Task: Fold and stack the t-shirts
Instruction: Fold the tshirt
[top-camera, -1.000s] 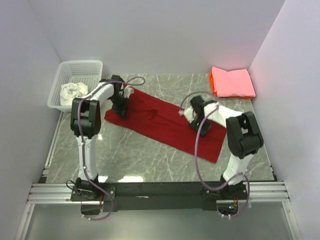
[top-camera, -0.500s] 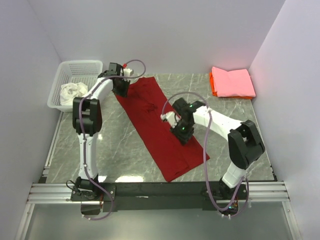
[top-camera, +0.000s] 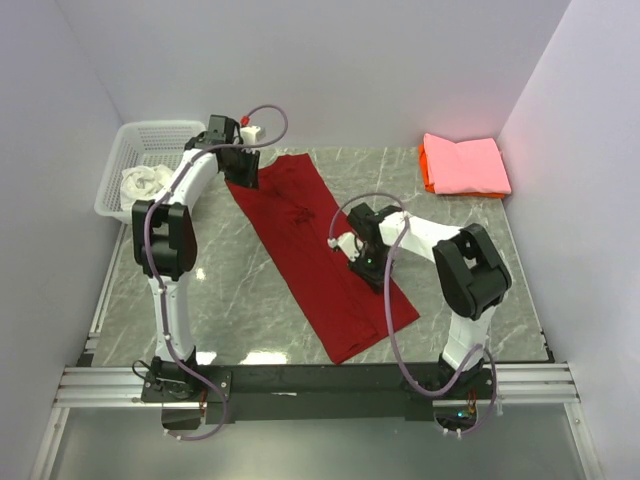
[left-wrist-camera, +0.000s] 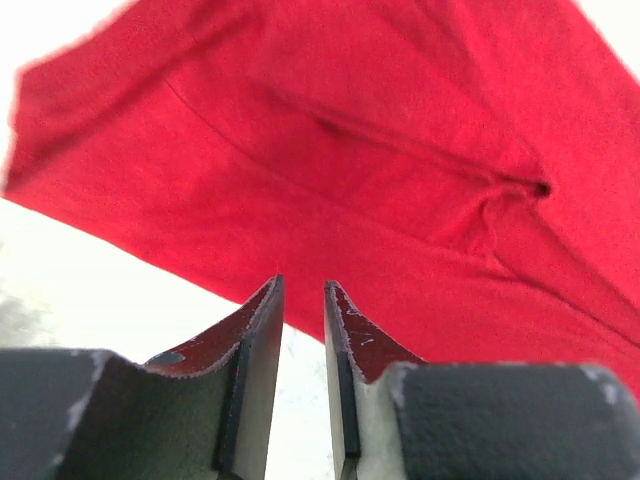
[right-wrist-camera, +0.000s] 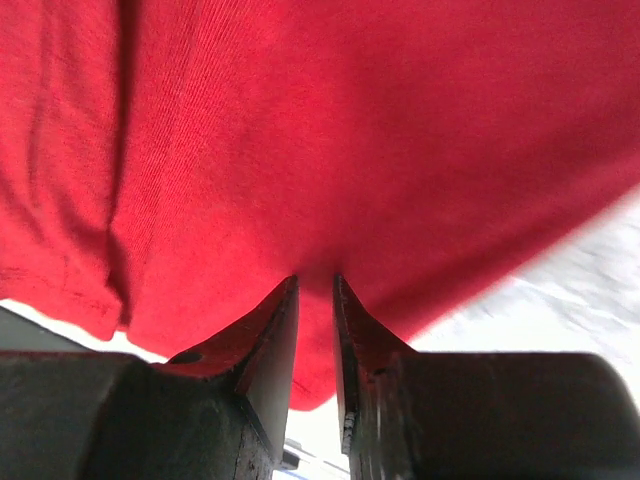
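A deep red t-shirt (top-camera: 318, 245) lies as a long folded strip running from the far left to the near middle of the table. My left gripper (top-camera: 243, 176) is at its far-left edge. In the left wrist view the narrow jaws (left-wrist-camera: 304, 285) stand part open above the hem of the red cloth (left-wrist-camera: 380, 170). My right gripper (top-camera: 368, 268) rests on the strip's right side, its jaws (right-wrist-camera: 316, 282) pinched on red cloth (right-wrist-camera: 330, 130). A folded pink shirt (top-camera: 465, 162) lies on an orange one (top-camera: 426, 170) at the far right. A white shirt (top-camera: 146, 182) lies crumpled in the basket.
The white lattice basket (top-camera: 160, 135) stands at the far left corner. Walls close in the table on the left, back and right. The marble tabletop (top-camera: 240, 300) shows bare on both sides of the red strip.
Over the last second both arms swung the red shirt from a left-right lie to a steeper diagonal. In the last half second the shirt barely moved and the right elbow drew in.
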